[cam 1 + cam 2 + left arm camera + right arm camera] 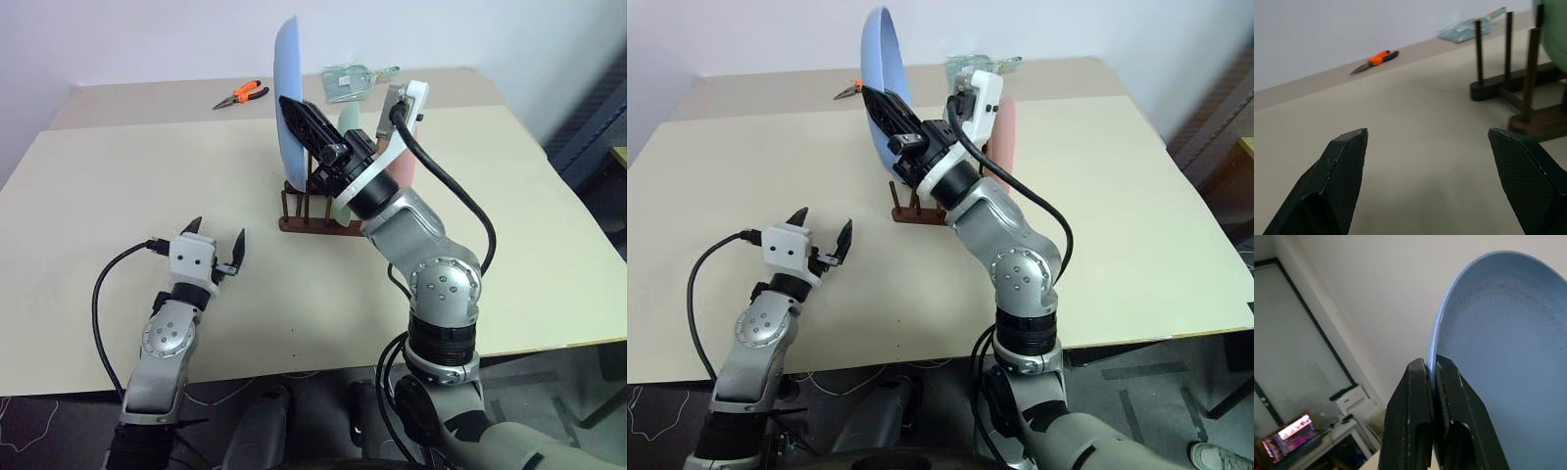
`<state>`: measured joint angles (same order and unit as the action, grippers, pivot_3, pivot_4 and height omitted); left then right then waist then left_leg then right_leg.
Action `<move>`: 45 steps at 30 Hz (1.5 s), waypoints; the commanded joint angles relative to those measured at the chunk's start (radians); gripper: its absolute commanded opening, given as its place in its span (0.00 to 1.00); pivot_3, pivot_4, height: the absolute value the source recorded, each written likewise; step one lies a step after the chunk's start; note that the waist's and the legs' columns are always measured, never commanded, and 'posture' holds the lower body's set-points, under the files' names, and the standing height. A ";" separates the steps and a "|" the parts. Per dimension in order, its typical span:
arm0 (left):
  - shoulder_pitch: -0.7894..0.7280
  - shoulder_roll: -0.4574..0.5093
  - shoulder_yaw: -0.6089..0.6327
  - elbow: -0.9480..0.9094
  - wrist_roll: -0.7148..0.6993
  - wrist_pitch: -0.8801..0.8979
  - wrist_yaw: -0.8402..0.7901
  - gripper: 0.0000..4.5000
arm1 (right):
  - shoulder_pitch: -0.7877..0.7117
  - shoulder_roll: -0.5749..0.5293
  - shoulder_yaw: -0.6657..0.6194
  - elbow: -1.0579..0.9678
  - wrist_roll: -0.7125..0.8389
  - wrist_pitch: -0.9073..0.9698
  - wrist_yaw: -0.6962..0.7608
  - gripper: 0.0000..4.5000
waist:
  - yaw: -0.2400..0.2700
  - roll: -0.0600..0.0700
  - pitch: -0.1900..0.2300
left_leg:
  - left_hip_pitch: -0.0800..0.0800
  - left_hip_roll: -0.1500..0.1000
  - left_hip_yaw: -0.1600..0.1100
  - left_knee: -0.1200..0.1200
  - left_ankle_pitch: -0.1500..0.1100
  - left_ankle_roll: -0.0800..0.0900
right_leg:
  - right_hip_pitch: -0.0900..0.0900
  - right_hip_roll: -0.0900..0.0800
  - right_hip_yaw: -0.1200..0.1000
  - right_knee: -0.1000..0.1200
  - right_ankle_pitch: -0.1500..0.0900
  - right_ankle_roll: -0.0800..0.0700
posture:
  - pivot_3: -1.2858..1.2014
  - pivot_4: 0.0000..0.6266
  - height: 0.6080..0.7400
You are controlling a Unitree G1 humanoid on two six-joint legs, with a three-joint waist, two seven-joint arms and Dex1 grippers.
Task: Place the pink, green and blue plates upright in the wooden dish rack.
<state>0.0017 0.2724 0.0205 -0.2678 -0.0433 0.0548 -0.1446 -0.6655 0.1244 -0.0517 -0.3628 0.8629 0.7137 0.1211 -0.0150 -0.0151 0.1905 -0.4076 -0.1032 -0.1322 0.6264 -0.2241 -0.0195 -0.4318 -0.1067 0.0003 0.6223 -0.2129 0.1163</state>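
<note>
Blue plate (288, 93) held on edge above the wooden dish rack (306, 208)

The matte, shallow round plate is pinched at its rim by the right gripper (1432, 377), fingers clamped on it, forearm angled up over the beige table (118, 196). Thin dark pegs rise from two base bars; the green plate (1552, 27) and pink plate (1004, 135) stand upright in the rack. The left gripper (215, 245) hovers low near the table, jaws wide and empty, far from the orange-handled pliers (241, 94)
</note>
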 commanded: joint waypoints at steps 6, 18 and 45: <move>0.008 0.005 -0.011 -0.036 0.001 -0.025 -0.062 0.89 | -0.048 0.043 -0.053 0.071 0.107 -0.010 -0.100 0.00 | -0.001 0.000 0.000 | 0.000 0.000 0.000 0.000 0.000 0.000 | 0.000 0.000 0.000 0.000 0.000 0.000 | 0.52 0.24 0.99; 0.017 -0.004 -0.022 -0.041 0.014 -0.028 -0.086 0.89 | -0.132 0.001 -0.069 0.136 0.119 -0.017 -0.098 0.00 | -0.004 0.001 0.000 | 0.000 0.000 0.000 0.000 0.000 0.000 | 0.000 0.000 0.000 0.000 0.000 0.000 | 0.52 0.24 0.99; 0.019 -0.004 -0.021 -0.030 0.008 -0.042 -0.109 0.91 | -0.158 0.007 -0.076 0.289 0.154 -0.034 -0.211 0.33 | -0.003 0.002 0.000 | 0.000 0.001 0.000 0.000 0.000 0.000 | 0.000 0.001 0.000 0.000 0.000 0.000 | 0.52 0.24 0.99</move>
<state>0.0247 0.2694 -0.0058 -0.2733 -0.0322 0.0343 -0.2520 -0.7730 0.1239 -0.1270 -0.0610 1.0262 0.7056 -0.1094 -0.0183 -0.0129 0.1905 -0.4076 -0.1026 -0.1318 0.6263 -0.2240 -0.0193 -0.4320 -0.1059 0.0004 0.6224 -0.2129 0.1163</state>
